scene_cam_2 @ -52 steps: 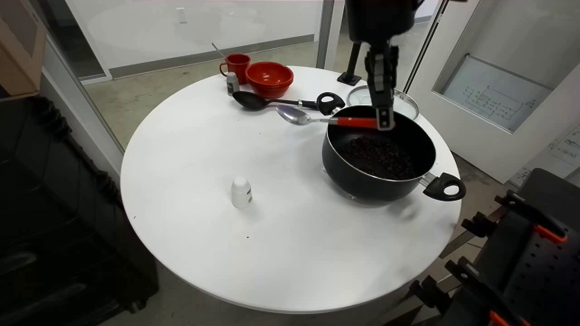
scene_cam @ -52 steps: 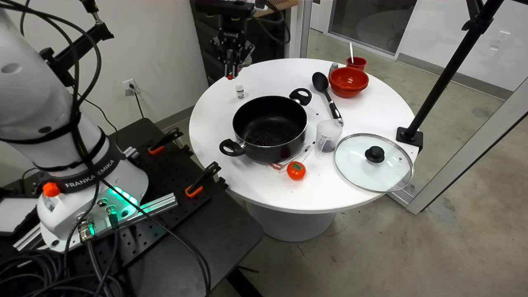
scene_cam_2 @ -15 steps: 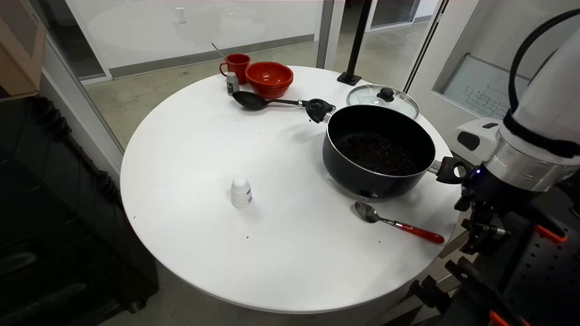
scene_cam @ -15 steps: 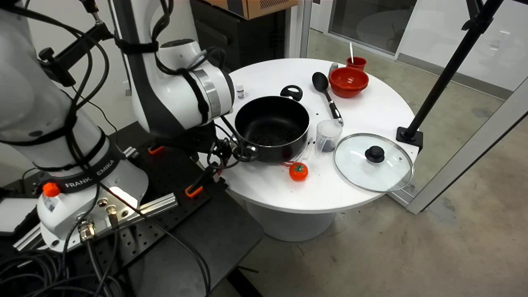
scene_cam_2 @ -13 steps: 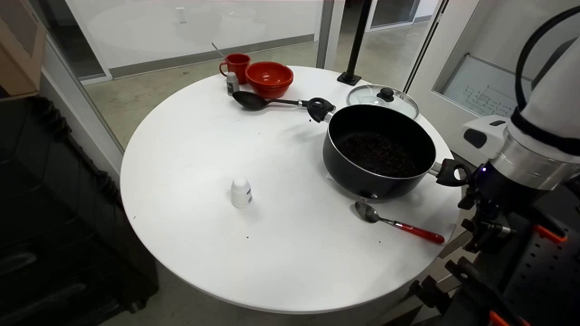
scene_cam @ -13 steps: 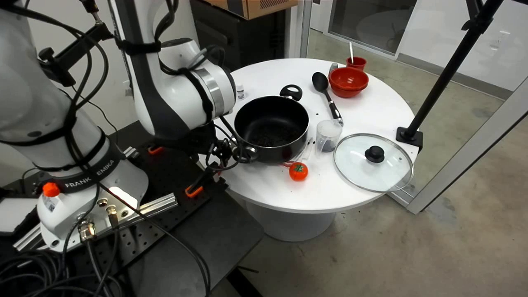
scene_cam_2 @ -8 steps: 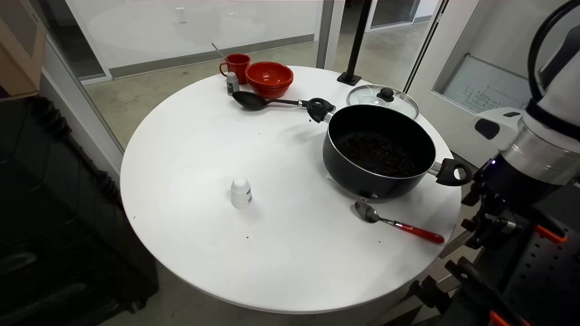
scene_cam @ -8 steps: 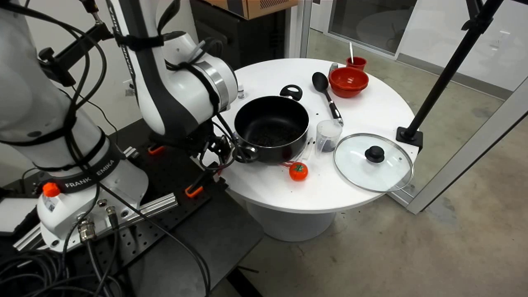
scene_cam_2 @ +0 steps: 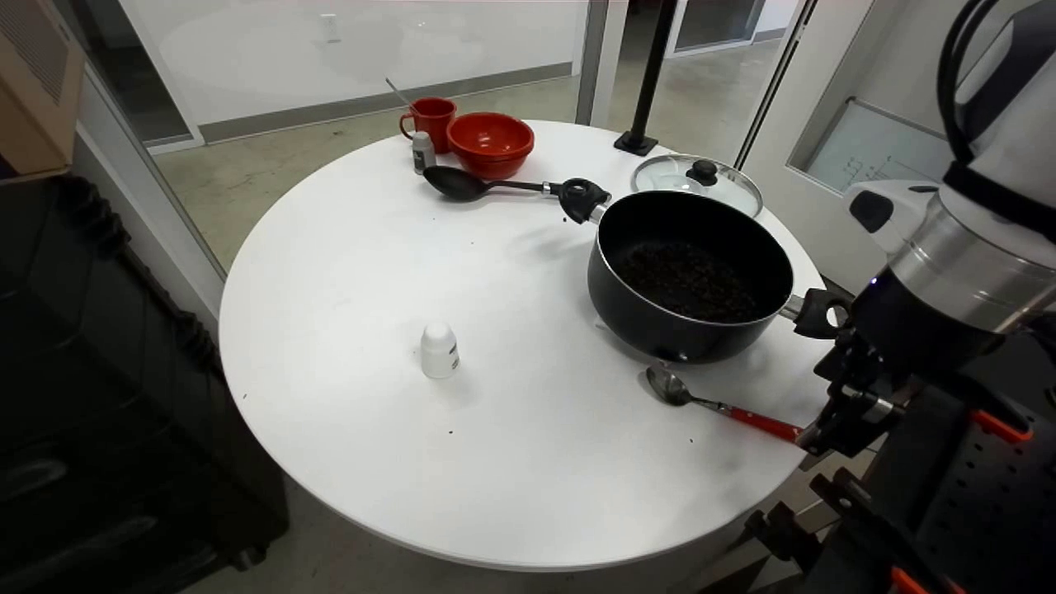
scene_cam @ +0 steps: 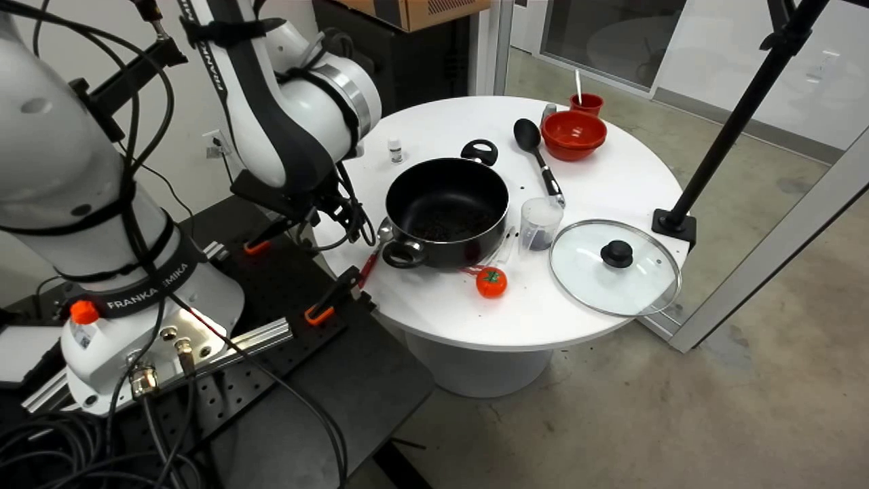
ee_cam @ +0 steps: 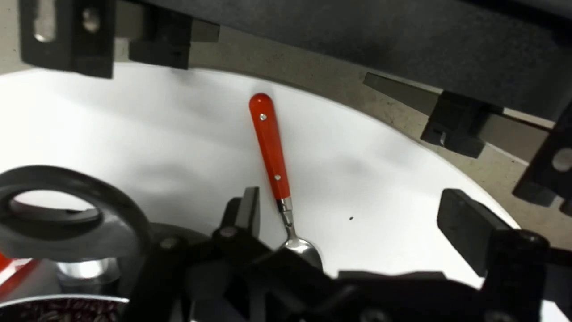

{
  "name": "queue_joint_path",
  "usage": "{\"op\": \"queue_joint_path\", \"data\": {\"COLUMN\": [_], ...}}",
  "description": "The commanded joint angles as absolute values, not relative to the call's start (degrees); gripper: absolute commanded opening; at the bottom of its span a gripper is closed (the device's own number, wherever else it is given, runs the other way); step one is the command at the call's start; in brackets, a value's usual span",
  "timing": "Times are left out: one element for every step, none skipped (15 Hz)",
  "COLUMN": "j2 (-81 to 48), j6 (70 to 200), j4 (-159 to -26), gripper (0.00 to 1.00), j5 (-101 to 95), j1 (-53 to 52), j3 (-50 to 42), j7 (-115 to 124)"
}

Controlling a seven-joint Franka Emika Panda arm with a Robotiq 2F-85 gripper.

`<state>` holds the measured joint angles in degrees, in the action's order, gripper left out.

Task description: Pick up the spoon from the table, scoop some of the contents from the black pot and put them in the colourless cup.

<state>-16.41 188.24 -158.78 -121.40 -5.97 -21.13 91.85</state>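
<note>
A spoon (scene_cam_2: 763, 423) with a red handle and metal bowl lies on the white table (scene_cam_2: 346, 412), close to the black pot (scene_cam_2: 685, 340). In the wrist view my gripper (ee_cam: 353, 210) stands wide open above the table, with the red-handled spoon (ee_cam: 270, 147) nearer the left finger and nothing gripped. Part of its bowl is hidden behind the gripper. Dark beans (scene_cam_2: 689, 280) cover the pot's bottom. Beyond the pot lies a spoon (scene_cam: 536, 153) with a black head and dark handle. The colourless cup (scene_cam: 541, 221) stands beside the pot with something dark at its base.
A glass lid (scene_cam: 590, 285) and a tomato (scene_cam: 491, 282) are on the table, as are red bowls (scene_cam: 574, 136), a red mug (scene_cam_2: 433, 124) and a small white bottle (scene_cam_2: 439, 351). The pot's handle (ee_cam: 58, 250) juts toward my gripper. Clamps (scene_cam: 333, 299) line the nearby bench's edge.
The red-handled spoon, in my gripper a few seconds ago, now rests on the table. The pot has turned slightly. In the last half second my gripper has shifted toward that spoon's handle end.
</note>
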Motion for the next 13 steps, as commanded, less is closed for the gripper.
{"op": "queue_joint_path", "data": {"j2": [-14.90, -16.15, -16.08, -16.02, -16.01, -16.01, -16.01, -16.01, -16.01, -16.01, -16.01, -16.01, -16.01], "j6": [190.77, 189.13, 189.43, 189.55, 189.59, 189.62, 189.65, 189.68, 189.70, 189.71, 189.72, 189.73, 189.73], "j4": [-159.25, -158.78, -158.78, -158.78, -158.78, -158.78, -158.78, -158.78, -158.78, -158.78, -158.78, -158.78, -158.78], "gripper": [1.00, 1.00, 1.00, 1.00, 1.00, 1.00, 1.00, 1.00, 1.00, 1.00, 1.00, 1.00, 1.00], "j5": [-120.03, -120.64, -120.48, -120.43, -120.37, -120.35, -120.35, -120.35, -120.35, -120.34, -120.34, -120.34, -120.34], "j1": [-15.98, -11.39, -13.64, -14.76, -15.17, -15.22, -15.22, -15.22, -15.22, -15.22, -15.22, -15.22, -15.22], "j3": [-28.91, -24.77, -26.46, -27.26, -27.60, -27.80, -27.98, -28.10, -28.15, -28.15, -28.15, -28.15, -28.15], "j7": [99.21, 95.75, 97.18, 97.98, 98.16, 98.17, 98.17, 98.17, 98.17, 98.17, 98.17, 98.17, 98.17]}}
